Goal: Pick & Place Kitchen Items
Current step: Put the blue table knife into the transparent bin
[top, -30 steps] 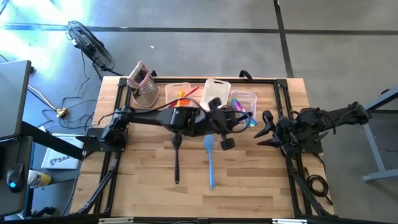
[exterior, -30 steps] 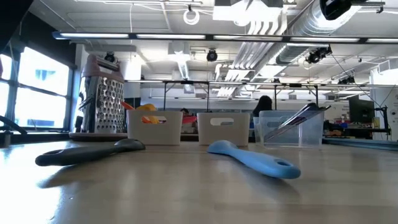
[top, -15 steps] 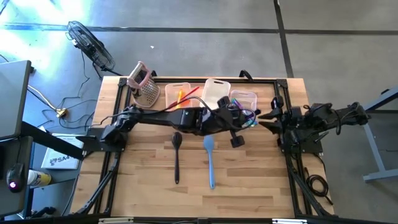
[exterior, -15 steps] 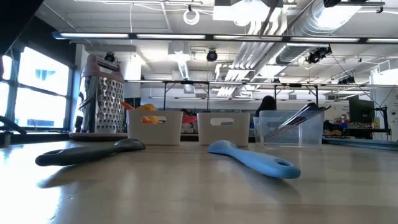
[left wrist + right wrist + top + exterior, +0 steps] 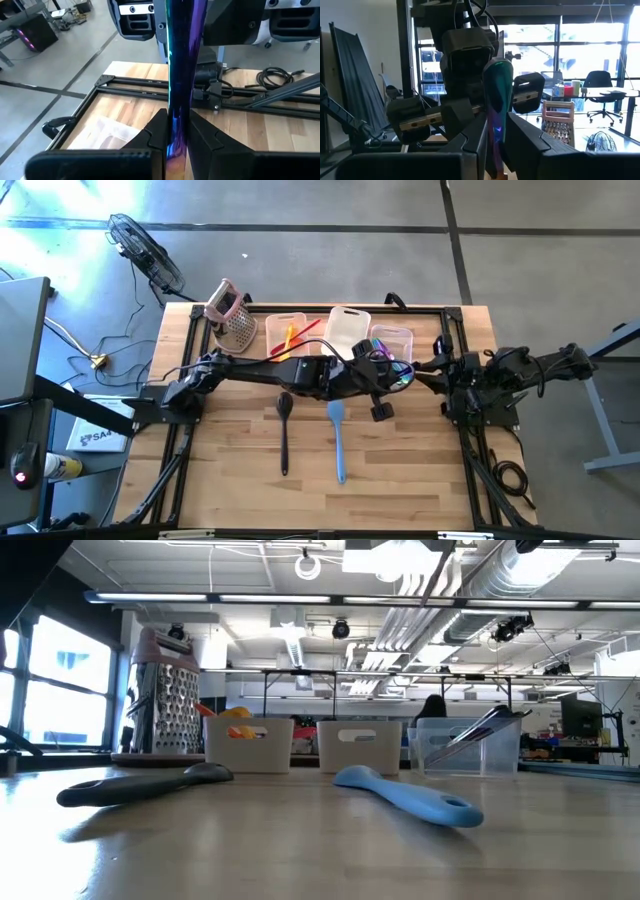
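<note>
A slim utensil with a purple-green sheen [image 5: 181, 60] hangs in the air above the right clear bin [image 5: 392, 340], between both arms. My left gripper [image 5: 390, 373] reaches in from the table's left and is shut on it. My right gripper [image 5: 427, 368] meets it from the right and is closing around its other end [image 5: 497, 82]. A black spoon [image 5: 284, 430] and a blue spatula [image 5: 337, 440] lie flat on the table's near half. My left gripper pinches the utensil's narrow handle [image 5: 175, 125] between its two fingers, which lie along it, coming roughly level from the table's left. The utensil is lifted clear and runs on toward the right arm. My right gripper has the utensil's broad rounded end [image 5: 496, 117] between its two fingers, coming about level from the table's right. The fingers lie along the utensil. It is clear of table and bin.
Three clear bins stand in a row at the far side: the left bin [image 5: 287, 332] holds orange, red and yellow utensils, and the middle bin [image 5: 348, 328] stands beside it. A metal grater with a pink handle [image 5: 232, 315] stands at the far left. The near table is bare wood.
My left gripper has carried the utensil toward the table's right edge and a little down, up to the right arm. My right gripper has tipped upward, rolled, and partly closed its wide-spread fingers around the utensil's end. The spoon and spatula have stayed put.
</note>
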